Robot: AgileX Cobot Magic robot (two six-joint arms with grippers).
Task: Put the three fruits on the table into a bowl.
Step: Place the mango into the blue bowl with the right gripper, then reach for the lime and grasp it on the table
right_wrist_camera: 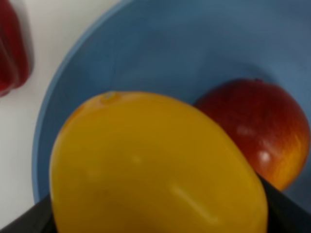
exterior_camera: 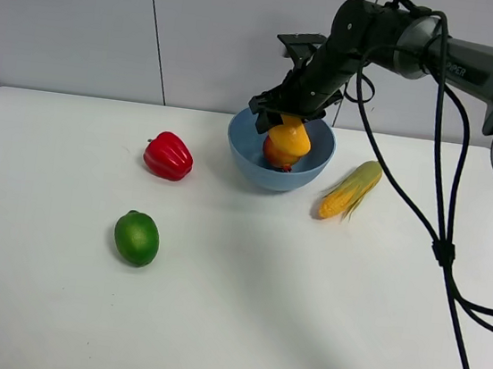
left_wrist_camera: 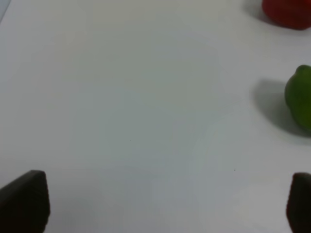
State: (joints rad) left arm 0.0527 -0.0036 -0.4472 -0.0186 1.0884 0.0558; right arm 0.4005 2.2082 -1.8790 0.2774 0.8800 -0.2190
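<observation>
My right gripper [exterior_camera: 287,122] hangs over the light-blue bowl [exterior_camera: 243,155], shut on the yellow-orange mango [exterior_camera: 289,139]. In the right wrist view the mango [right_wrist_camera: 155,165] fills the space between the dark fingers [right_wrist_camera: 24,221], just above the bowl's inside [right_wrist_camera: 146,48]. The red-yellow pomegranate [exterior_camera: 274,158] lies in the bowl beside and under the mango, also seen close up [right_wrist_camera: 257,131]. The green lime-like fruit [exterior_camera: 136,238] rests on the white table [exterior_camera: 257,321] at front left. My left gripper [left_wrist_camera: 160,204] stands open over bare table, the green fruit [left_wrist_camera: 300,97] off to one side.
A red bell pepper [exterior_camera: 168,156] sits left of the bowl, showing at the edge of the left wrist view [left_wrist_camera: 289,12]. A corn cob with green husk [exterior_camera: 351,189] lies right of the bowl. The right arm's cables [exterior_camera: 441,244] hang over the table's right side.
</observation>
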